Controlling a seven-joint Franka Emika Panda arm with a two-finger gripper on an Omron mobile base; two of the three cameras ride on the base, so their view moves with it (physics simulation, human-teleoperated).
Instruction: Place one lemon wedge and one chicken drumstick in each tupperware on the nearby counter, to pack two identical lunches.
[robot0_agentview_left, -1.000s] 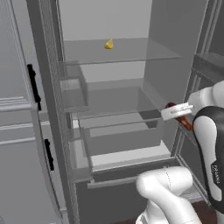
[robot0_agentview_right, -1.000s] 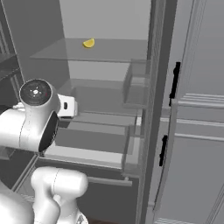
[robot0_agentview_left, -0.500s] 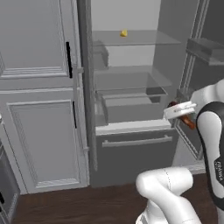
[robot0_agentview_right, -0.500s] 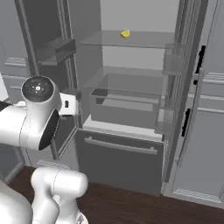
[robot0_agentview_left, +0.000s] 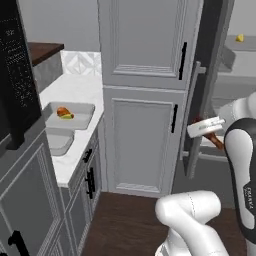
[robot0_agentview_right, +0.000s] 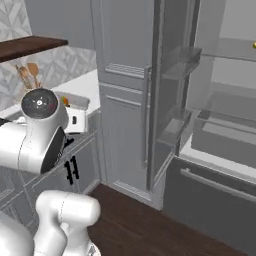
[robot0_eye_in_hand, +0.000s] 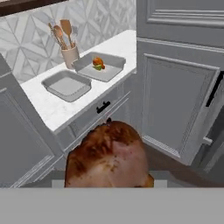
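Counter (robot0_agentview_left: 75, 95): at the left of the left base view we see the white marble top ending at the tall grey cabinet; its front edge runs down toward the lower left.
Tupperwares: in the hand view, upper left, the nearer one (robot0_eye_in_hand: 66, 85) is bare inside and sits close to the counter's front edge; the farther one (robot0_eye_in_hand: 99, 67) lies just beside it, toward the cabinet corner.
Packed food: we see an orange drumstick (robot0_eye_in_hand: 98, 61) and a yellow-green lemon wedge (robot0_eye_in_hand: 100, 67) touching in the farther tupperware, near its back wall.
Utensil cup (robot0_eye_in_hand: 69, 54): stands against the tiled wall, just behind the farther tupperware, with wooden tools upright in it.
Open room: bare marble lies left of the nearer tupperware; dark wood floor (robot0_agentview_left: 125, 220) runs free before the cabinet fronts.
Tall cabinet (robot0_agentview_left: 145, 100): doors closed, black bar handles on their right edges, centre of the left base view.
Fridge door (robot0_agentview_left: 200, 90): stands open edge-on, right of the cabinet.
Dark drumstick (robot0_eye_in_hand: 107, 155): low in the centre of the hand view, large and close, reddish-brown.
Fingers: we see the gripper (robot0_agentview_left: 214, 139) at the right of the left base view, clamped on the dark drumstick, held in the air off the floor.
Second lemon wedge (robot0_agentview_left: 240, 37): on a fridge shelf, upper right edge.
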